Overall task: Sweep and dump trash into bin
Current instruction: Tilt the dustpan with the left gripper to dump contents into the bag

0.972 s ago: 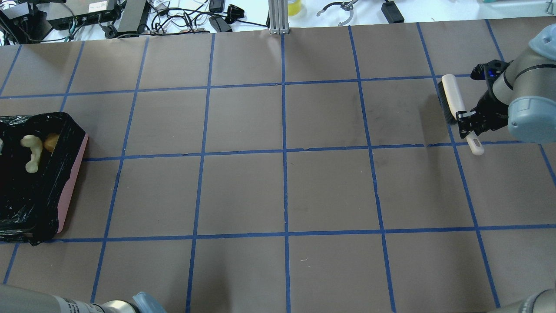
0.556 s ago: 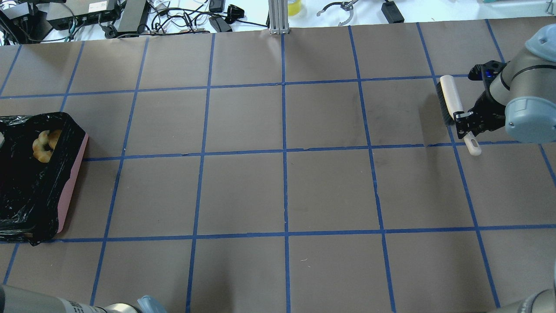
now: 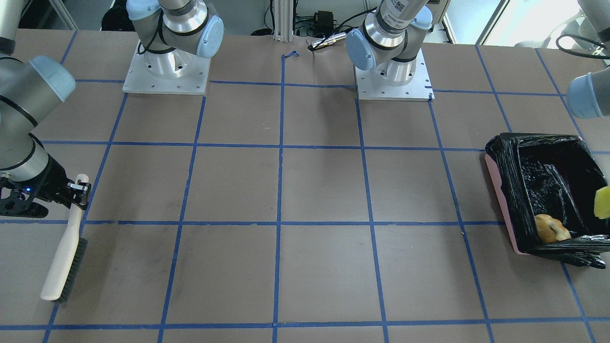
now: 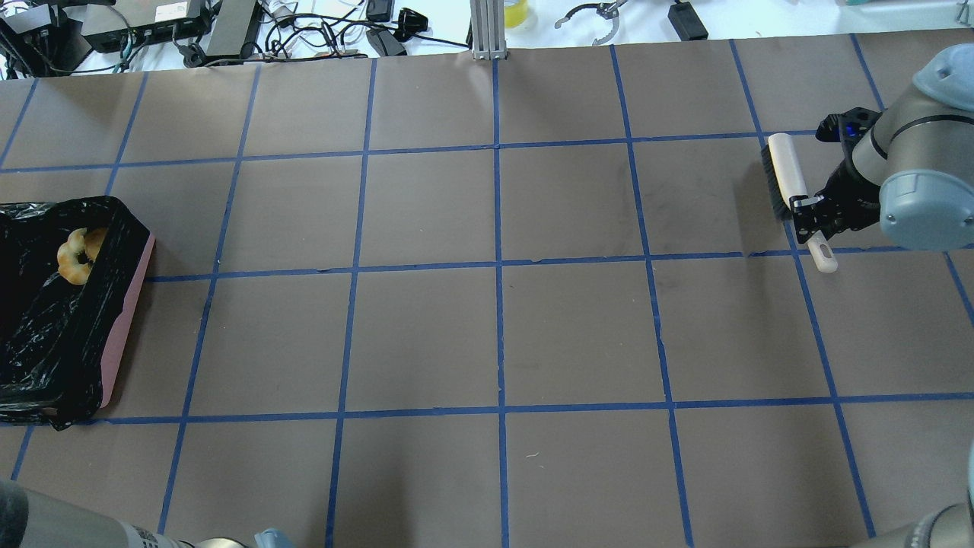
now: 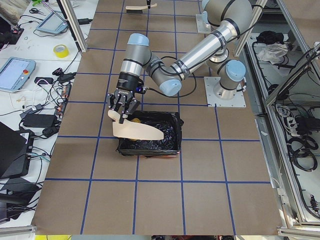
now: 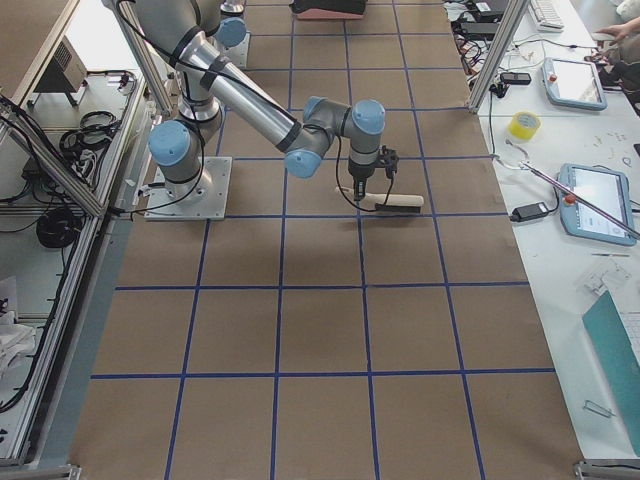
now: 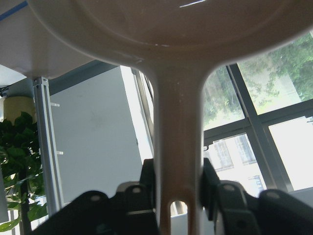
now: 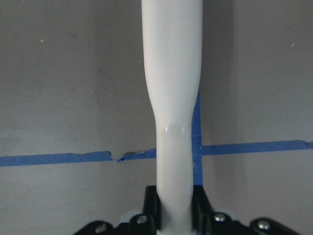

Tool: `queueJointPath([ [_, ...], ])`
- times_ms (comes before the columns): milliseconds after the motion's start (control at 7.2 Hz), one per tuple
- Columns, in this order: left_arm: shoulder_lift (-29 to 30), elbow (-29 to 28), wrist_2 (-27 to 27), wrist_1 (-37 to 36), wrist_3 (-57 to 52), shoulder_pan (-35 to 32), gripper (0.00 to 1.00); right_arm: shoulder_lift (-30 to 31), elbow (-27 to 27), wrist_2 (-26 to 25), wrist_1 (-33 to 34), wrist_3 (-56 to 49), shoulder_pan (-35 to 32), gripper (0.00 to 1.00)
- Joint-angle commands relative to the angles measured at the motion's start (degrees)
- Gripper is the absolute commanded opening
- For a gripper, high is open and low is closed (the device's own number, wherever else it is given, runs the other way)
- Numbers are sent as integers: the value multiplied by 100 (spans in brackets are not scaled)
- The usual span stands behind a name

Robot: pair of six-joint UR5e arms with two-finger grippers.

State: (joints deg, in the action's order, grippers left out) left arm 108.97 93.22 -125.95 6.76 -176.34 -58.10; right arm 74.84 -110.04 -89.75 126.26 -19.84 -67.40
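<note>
The bin (image 4: 125, 304), pink with a black bag, stands at the table's left end; it also shows in the front view (image 3: 498, 183) and the left side view (image 5: 150, 146). A golden-brown lump (image 4: 74, 257) lies inside it (image 3: 550, 227). A yellow sponge piece (image 3: 603, 202) shows at the bin's far edge. The cream slice is hidden. My left gripper (image 7: 178, 188) is shut on the handle of the white dustpan (image 5: 135, 131), held tilted over the bin. My right gripper (image 4: 810, 217) is shut on the handle of the brush (image 4: 784, 171), whose bristles are just above the table.
Brown paper with a blue tape grid covers the table (image 4: 494, 327). Cables and devices (image 4: 228, 30) lie beyond its far edge. The arm bases (image 3: 164, 71) stand at the robot's side. The brush also shows at the front view's left (image 3: 64, 257).
The pale slice that showed over the bin has dropped; the orange lump still rests inside. My right gripper has shifted the brush slightly left.
</note>
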Motion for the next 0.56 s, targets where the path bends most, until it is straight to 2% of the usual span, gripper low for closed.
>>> queueJointPath([
  [0,63,676,-463,-1401,-278,-482,0,-22,0,45,-4,51,-106,0],
  [139,11,619,-456,-1423,-304,-518,0,-48,0,45,4,33,-106,0],
  [278,-24,462,-378,-1406,-296,-614,0,-74,-35,62,4,16,-106,6],
  [417,-42,103,-38,-1023,-148,-911,0,-66,-96,62,74,24,-106,16],
])
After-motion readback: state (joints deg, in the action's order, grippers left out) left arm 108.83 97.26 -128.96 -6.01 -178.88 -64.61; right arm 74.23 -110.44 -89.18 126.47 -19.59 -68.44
